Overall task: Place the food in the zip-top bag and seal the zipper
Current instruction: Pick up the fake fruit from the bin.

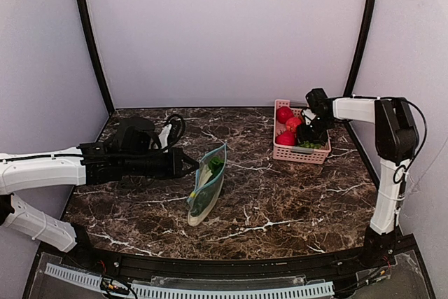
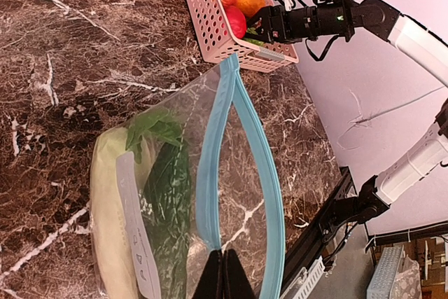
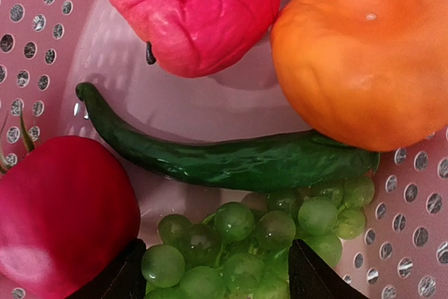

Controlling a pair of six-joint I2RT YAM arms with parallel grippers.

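Observation:
The clear zip-top bag (image 1: pixel 207 185) stands on edge mid-table with its mouth open. Its teal-blue zipper (image 2: pixel 208 173) forms a loop. My left gripper (image 2: pixel 222 274) is shut on one side of that zipper strip at the near end of the mouth; it also shows in the top view (image 1: pixel 190 164). Inside the bag lie the pale gourd (image 2: pixel 105 208) and the leafy green vegetable (image 2: pixel 157 131). My right gripper (image 3: pixel 213 257) is open down in the pink basket (image 1: pixel 301 153), its fingers either side of the green grapes (image 3: pixel 245 239). The slim dark-green pepper (image 3: pixel 231 159) lies just beyond the grapes.
The basket also holds a pink-red fruit (image 3: pixel 196 12), an orange fruit (image 3: pixel 364 54) and a red fruit (image 3: pixel 56 215) close around the grapes. The black parts with cables (image 1: pixel 140 131) at the left belong to my left arm. The basket wall (image 3: pixel 28 26) is perforated.

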